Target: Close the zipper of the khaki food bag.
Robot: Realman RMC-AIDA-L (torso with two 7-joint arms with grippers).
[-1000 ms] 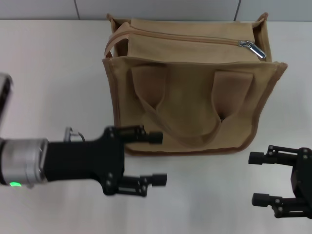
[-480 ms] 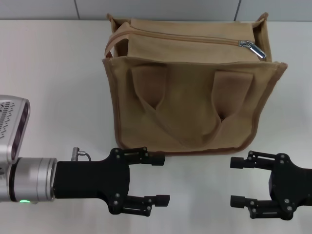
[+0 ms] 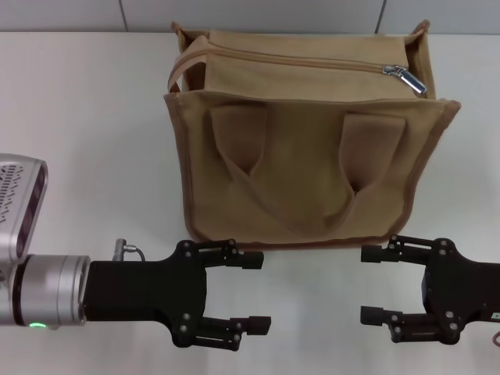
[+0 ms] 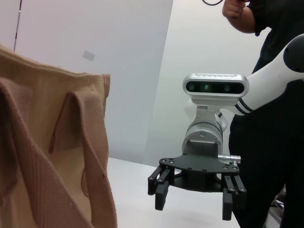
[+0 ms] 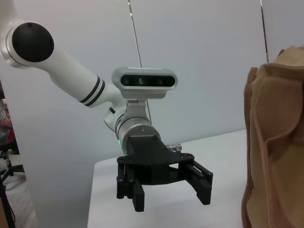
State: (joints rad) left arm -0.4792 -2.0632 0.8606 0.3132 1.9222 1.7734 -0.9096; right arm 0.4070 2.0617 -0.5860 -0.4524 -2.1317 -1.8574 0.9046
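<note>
One khaki food bag [image 3: 308, 148], two spread claws [image 3: 254, 291] [image 3: 373, 285]

White tabletop [image 3: 86, 141], pale grey paneled wall [image 3: 258, 14] with thin dark seams behind, soft even light lay overall

Head view: camera set high, looking forward and down on the tabletop [image 3: 86, 117]; the khaki food bag [image 3: 305, 141] fills the centre, with both grippers near the lower edge. Left wrist view: low, close beside the bag's side wall, facing across the tabletop toward the right gripper [image 4: 194, 199]. Right wrist view: low, facing the opposite way toward the left gripper [image 5: 164, 190], with the bag at one edge. The two wrist views face each other; all three share the bag.
</note>
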